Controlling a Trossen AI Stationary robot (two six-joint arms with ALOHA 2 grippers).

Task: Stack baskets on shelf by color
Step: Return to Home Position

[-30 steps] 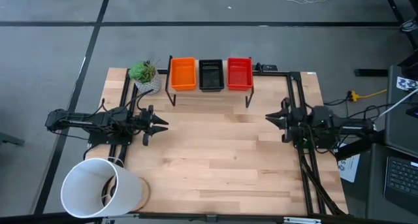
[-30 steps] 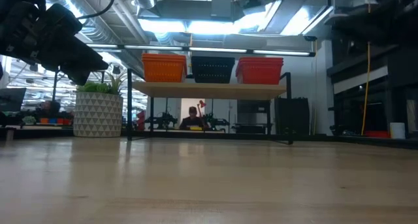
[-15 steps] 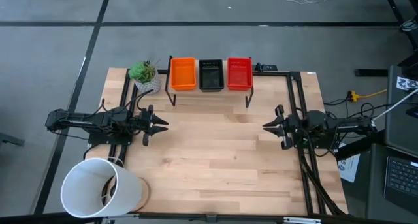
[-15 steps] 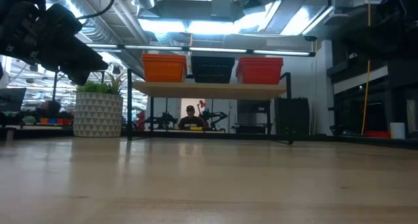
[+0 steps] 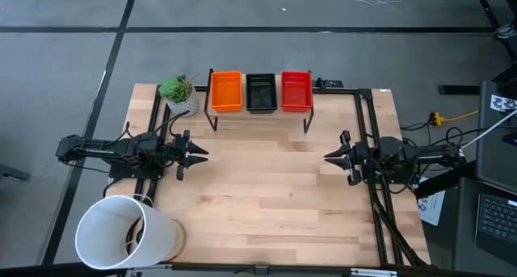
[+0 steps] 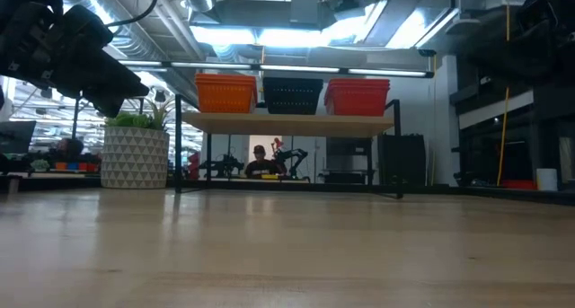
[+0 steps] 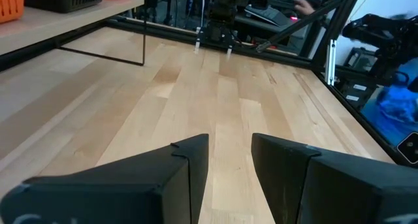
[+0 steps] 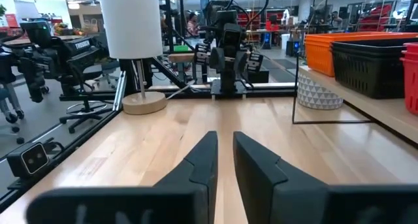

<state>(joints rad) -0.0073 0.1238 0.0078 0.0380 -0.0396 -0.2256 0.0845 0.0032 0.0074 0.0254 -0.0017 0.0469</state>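
Observation:
Three stacks of baskets stand side by side on the shelf (image 5: 258, 114) at the table's far edge: orange (image 5: 226, 91), black (image 5: 261, 92) and red (image 5: 296, 90). The low view shows them in a row, orange (image 6: 226, 93), black (image 6: 292, 95), red (image 6: 358, 97), on the shelf board (image 6: 287, 122). My left gripper (image 5: 200, 154) hovers at the table's left side, fingers a little apart (image 7: 230, 142), holding nothing. My right gripper (image 5: 327, 157) hovers at the right side, fingers nearly together (image 8: 225, 139), holding nothing. The two grippers point at each other.
A large white-shaded lamp (image 5: 121, 232) stands at the near left corner. A potted plant (image 5: 179, 95) sits left of the shelf. Bare wooden tabletop (image 5: 266, 196) lies between the arms. A person (image 6: 260, 164) sits in the room behind the table.
My right arm has shifted a little toward the table's near edge and slightly toward its middle, then come to rest. The baskets and the left arm have stayed where they were.

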